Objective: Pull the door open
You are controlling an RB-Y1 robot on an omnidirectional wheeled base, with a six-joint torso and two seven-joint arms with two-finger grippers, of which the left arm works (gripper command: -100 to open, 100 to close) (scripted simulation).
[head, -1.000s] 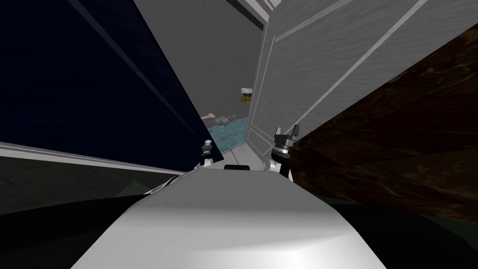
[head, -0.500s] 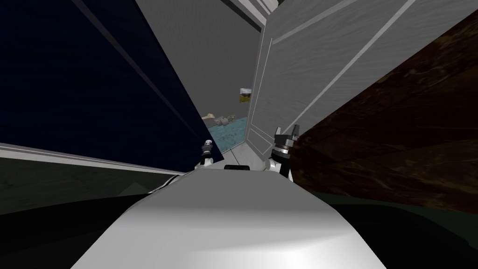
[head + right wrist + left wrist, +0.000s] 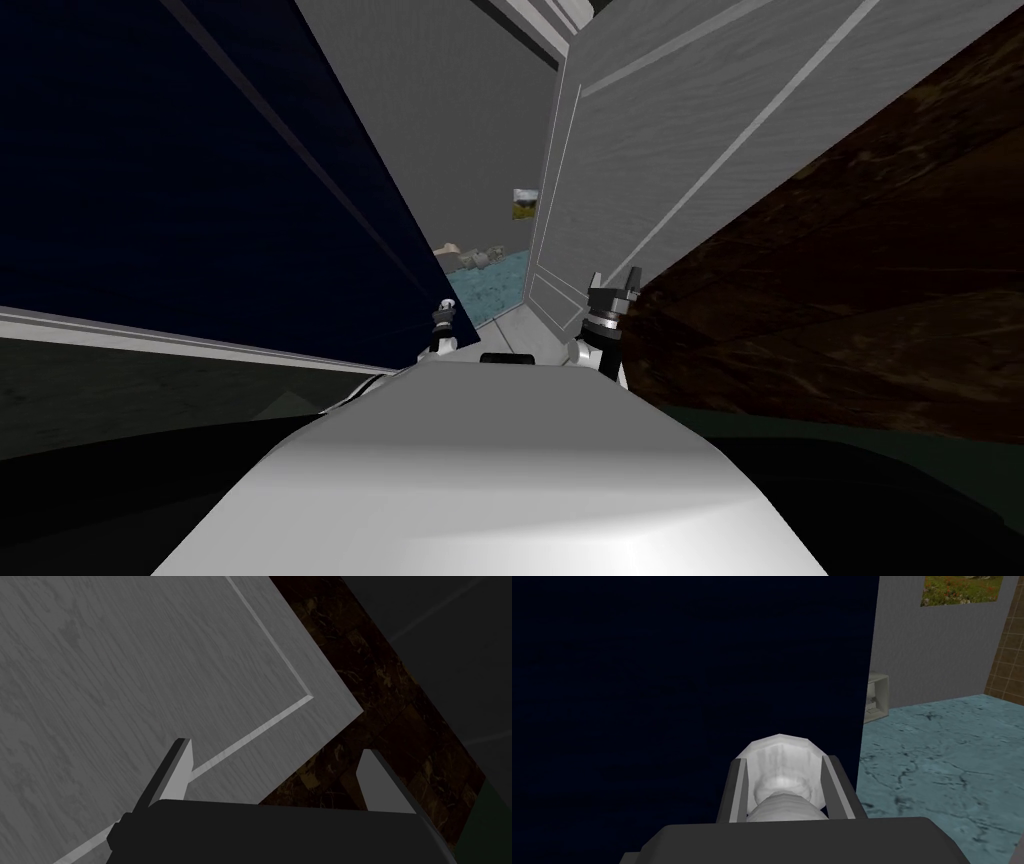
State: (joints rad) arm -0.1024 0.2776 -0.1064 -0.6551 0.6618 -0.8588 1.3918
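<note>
The door (image 3: 200, 180) is a dark navy slab on my left, standing ajar, with its free edge next to a gap into a room beyond. In the left wrist view the door (image 3: 662, 676) is the dark plane behind a white round knob (image 3: 777, 776). My left gripper (image 3: 783, 758) is shut on that knob, its fingers pressing both sides; in the head view the left gripper (image 3: 443, 318) sits at the door's edge. My right gripper (image 3: 615, 290) stands open with nothing in it, close to a grey panelled surface (image 3: 125, 676).
Through the gap lies a blue marbled floor (image 3: 942, 751), a low white cabinet (image 3: 877, 698) and a framed picture (image 3: 526, 203) on a grey wall. The grey panelled surface (image 3: 680, 130) and a dark brown mottled wall (image 3: 850, 300) close in on my right.
The head view has shifted very slightly. Both grippers keep their places, and the left stays shut on the knob.
</note>
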